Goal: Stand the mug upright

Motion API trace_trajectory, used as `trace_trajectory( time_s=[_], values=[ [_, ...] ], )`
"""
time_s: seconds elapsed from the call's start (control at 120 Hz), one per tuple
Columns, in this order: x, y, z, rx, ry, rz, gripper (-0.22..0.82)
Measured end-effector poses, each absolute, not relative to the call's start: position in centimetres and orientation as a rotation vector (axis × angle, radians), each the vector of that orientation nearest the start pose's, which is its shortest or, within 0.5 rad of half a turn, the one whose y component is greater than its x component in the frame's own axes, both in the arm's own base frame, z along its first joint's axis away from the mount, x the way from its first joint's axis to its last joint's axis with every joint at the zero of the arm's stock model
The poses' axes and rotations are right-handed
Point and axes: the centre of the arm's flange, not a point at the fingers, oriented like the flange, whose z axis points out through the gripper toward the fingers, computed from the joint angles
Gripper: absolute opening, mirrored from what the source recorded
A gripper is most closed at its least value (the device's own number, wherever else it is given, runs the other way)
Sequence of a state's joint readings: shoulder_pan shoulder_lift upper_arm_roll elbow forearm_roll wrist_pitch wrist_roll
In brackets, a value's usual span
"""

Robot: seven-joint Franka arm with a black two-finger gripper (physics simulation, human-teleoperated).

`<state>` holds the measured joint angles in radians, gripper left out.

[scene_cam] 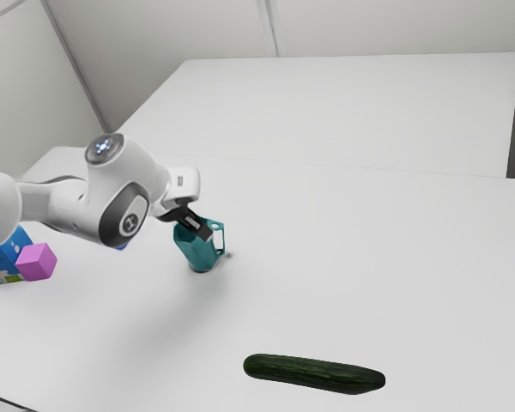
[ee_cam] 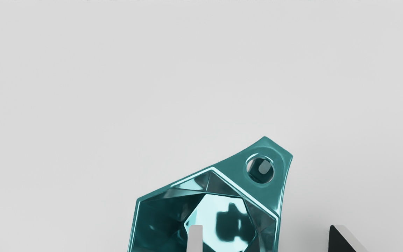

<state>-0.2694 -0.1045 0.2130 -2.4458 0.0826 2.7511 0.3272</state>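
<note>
Exterior view: teal mug (scene_cam: 197,251) mouth up, directly under the gripper (scene_cam: 208,233)

In the exterior view, the mug stands on the table (scene_cam: 378,257) with its base (scene_cam: 202,267) down and its mouth up, so its long axis runs roughly upright, as the task wants it. Whether the base sits perfectly flat is too fine to tell. The gripper comes in from the exterior view's left and slants down to the mug's upper part, on the camera's side of it. The handle (scene_cam: 223,240) points toward the exterior view's right. The cucumber (scene_cam: 313,374) lies well apart, nearer the camera.

In the wrist view, the camera looks down into the mouth. The fingers stand wide apart and have hold of nothing: one finger (ee_cam: 195,238) is over the mouth, the other finger (ee_cam: 338,242) is out beyond the wall on the handle's side. That wall therefore runs between them, and any move from here turns on it. How deep the nearer finger reaches into the mouth, if at all, I cannot tell.
</note>
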Motion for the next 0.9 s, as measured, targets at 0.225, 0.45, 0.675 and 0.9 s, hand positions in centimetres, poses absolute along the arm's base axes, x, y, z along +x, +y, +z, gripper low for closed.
trace_trajectory(
  time_s=[0.225, 0.45, 0.675, 0.9],
  values=[
    [53.2, -4.0, 43.2, -2.904, 0.675, -0.663, 0.40],
    [58.5, -4.2, 48.0, -2.963, 0.592, -0.542, 0.51],
    [61.1, -3.7, 49.4, -3.087, 0.456, -0.225, 0.57],
    [60.1, -3.6, 49.9, -3.130, 0.374, 0.013, 0.59]
  ],
)
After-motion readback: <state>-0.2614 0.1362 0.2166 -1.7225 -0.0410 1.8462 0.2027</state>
